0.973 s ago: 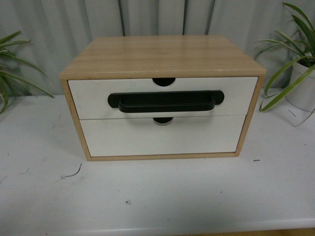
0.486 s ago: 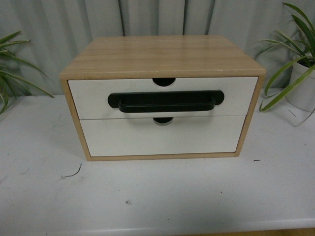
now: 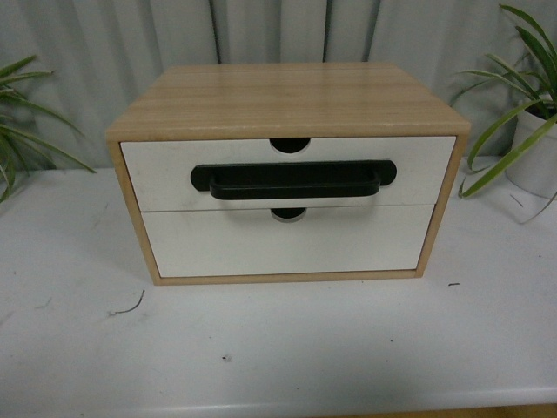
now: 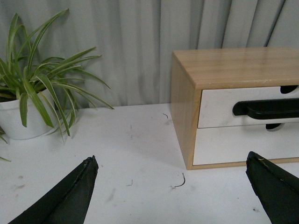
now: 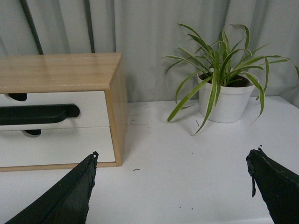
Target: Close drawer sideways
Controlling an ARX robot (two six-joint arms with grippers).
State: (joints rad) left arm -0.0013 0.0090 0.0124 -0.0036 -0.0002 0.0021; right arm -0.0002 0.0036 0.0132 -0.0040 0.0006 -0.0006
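A wooden cabinet (image 3: 287,100) stands on the white table (image 3: 287,348). Its upper drawer (image 3: 157,174) has a white front, a long black bar handle (image 3: 293,179) and a semicircular notch (image 3: 289,144); its front sits flush with the cabinet frame. The drawer also shows in the left wrist view (image 4: 219,105) and the right wrist view (image 5: 96,105). Neither gripper shows in the front view. My left gripper (image 4: 173,163) is open, in front of the cabinet's left corner, apart from it. My right gripper (image 5: 173,156) is open, in front of the cabinet's right corner, apart from it.
A lower white drawer without a handle (image 3: 287,242) sits under the handled one. A potted plant (image 4: 28,102) stands left of the cabinet and another (image 5: 226,91) to its right. A grey curtain (image 3: 261,30) hangs behind. The table's front edge (image 3: 348,402) is near.
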